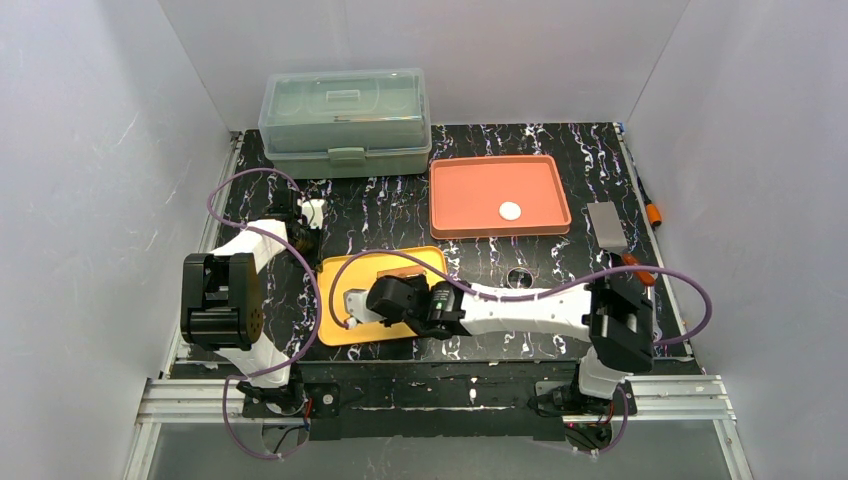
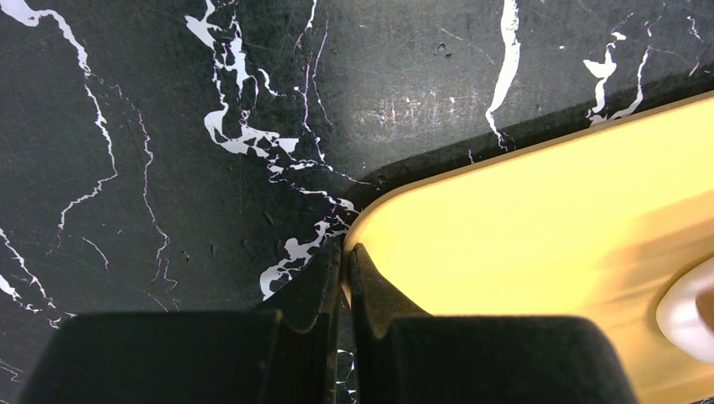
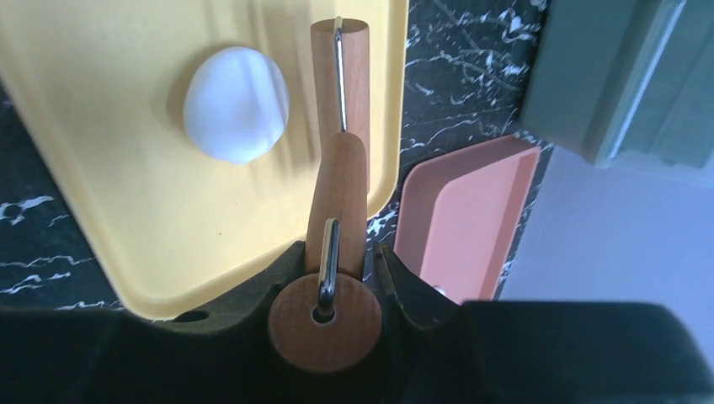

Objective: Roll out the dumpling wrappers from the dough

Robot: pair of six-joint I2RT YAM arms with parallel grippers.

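Observation:
The dough (image 3: 237, 103) is a smooth white lump lying on the yellow board (image 3: 126, 210); it also shows as the dough (image 1: 349, 305) and at the frame's edge as the dough (image 2: 689, 310). My right gripper (image 3: 339, 252) is shut on the handle of a wooden rolling pin (image 3: 339, 76), whose roller lies just right of the dough, apart from it. From above, the right gripper (image 1: 395, 292) hangs over the board (image 1: 340, 335). One dumpling wrapper (image 1: 511, 211) lies in the orange tray (image 1: 450, 195). My left gripper (image 2: 345, 252) is shut at the board's corner (image 2: 505, 227), its tips on either side of the rim.
A lidded green-clear box (image 1: 345, 122) stands at the back left. A small metal ring (image 1: 518, 277) lies in front of the tray, right of the board. Orange-handled tools (image 1: 640, 272), one with a grey blade, sit at the right edge. White walls close in three sides.

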